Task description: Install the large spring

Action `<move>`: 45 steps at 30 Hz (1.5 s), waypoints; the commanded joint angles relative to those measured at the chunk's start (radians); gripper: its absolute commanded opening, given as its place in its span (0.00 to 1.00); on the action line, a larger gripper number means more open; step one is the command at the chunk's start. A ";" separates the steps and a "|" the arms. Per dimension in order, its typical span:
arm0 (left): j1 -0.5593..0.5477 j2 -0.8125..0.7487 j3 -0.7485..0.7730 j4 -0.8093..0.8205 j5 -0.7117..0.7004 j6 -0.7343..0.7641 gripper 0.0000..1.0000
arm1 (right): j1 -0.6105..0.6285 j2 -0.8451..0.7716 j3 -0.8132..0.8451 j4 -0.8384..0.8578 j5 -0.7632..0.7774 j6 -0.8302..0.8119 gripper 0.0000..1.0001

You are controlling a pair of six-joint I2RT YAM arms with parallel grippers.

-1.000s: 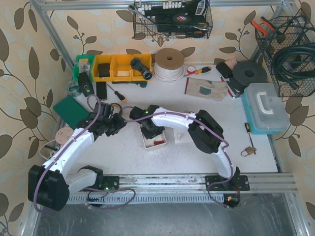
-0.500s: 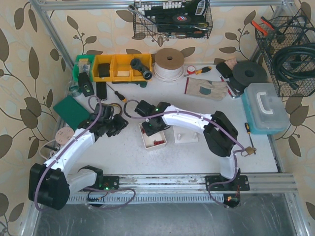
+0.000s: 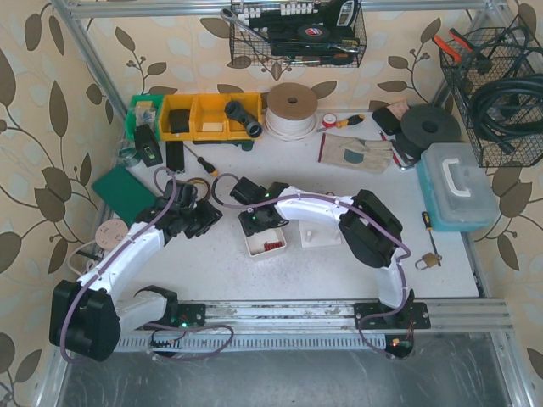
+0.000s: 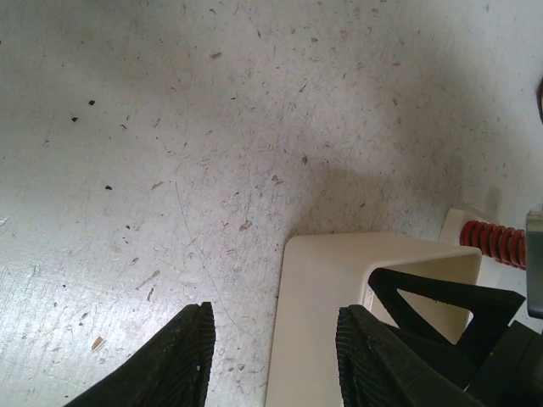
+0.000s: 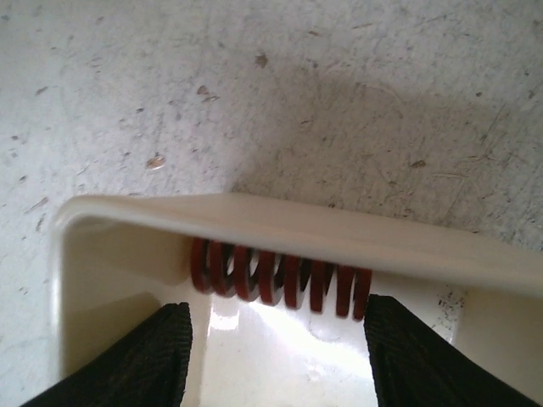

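Observation:
A large red coil spring lies inside a cream tray, pressed against its far wall. My right gripper hovers open just short of the spring, one finger at each end, not touching it. In the top view this gripper sits over the tray, with red springs showing inside. My left gripper is open at the tray's corner, left finger over the table and right finger over the rim, holding nothing. A red spring shows past that corner.
A white block stands right of the tray. A thin orange-brown ring lies behind the left gripper, a green pad at the left, a padlock at the right. Yellow bins, tape roll and gloves line the back.
My right gripper's jaws have spread apart over the tray and the right arm has shifted slightly. The left gripper has kept its place and width.

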 commanded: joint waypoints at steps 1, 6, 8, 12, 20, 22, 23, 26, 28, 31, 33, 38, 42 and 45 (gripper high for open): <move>0.011 -0.018 -0.013 0.013 0.022 0.002 0.45 | 0.006 0.041 0.032 -0.005 0.068 0.070 0.57; 0.011 -0.021 -0.014 0.008 0.022 0.004 0.45 | 0.011 0.051 0.051 -0.080 0.168 0.106 0.56; 0.011 -0.021 -0.014 0.009 0.024 0.004 0.45 | 0.021 0.039 0.063 -0.118 0.216 0.105 0.55; 0.011 -0.018 -0.014 0.013 0.025 0.000 0.45 | 0.048 0.011 0.091 -0.178 0.308 0.099 0.55; 0.011 -0.023 -0.009 0.000 0.026 0.006 0.45 | 0.040 -0.019 0.032 -0.021 0.181 0.116 0.56; 0.011 -0.025 -0.010 -0.002 0.026 0.008 0.45 | 0.037 -0.023 0.006 0.021 0.162 0.139 0.57; 0.011 -0.026 -0.011 -0.003 0.026 0.008 0.45 | 0.037 -0.022 -0.003 0.032 0.164 0.155 0.57; 0.011 -0.027 -0.018 -0.001 0.029 0.008 0.45 | 0.035 0.003 0.008 0.033 0.177 0.167 0.58; 0.011 -0.026 -0.020 0.001 0.028 0.007 0.45 | 0.036 0.038 0.053 -0.020 0.201 0.178 0.58; 0.011 -0.024 -0.017 0.003 0.030 0.008 0.45 | 0.031 0.066 0.071 -0.043 0.215 0.181 0.58; 0.011 -0.024 -0.016 0.005 0.029 0.008 0.45 | 0.029 0.084 0.083 -0.049 0.220 0.209 0.59; 0.011 -0.020 -0.018 0.001 0.031 0.011 0.45 | 0.029 0.134 0.129 -0.104 0.254 0.224 0.59; 0.011 -0.026 -0.019 -0.002 0.028 0.011 0.45 | 0.031 0.137 0.138 -0.140 0.290 0.230 0.59; 0.011 -0.027 -0.018 -0.004 0.027 0.014 0.45 | 0.037 0.116 0.133 -0.147 0.311 0.209 0.59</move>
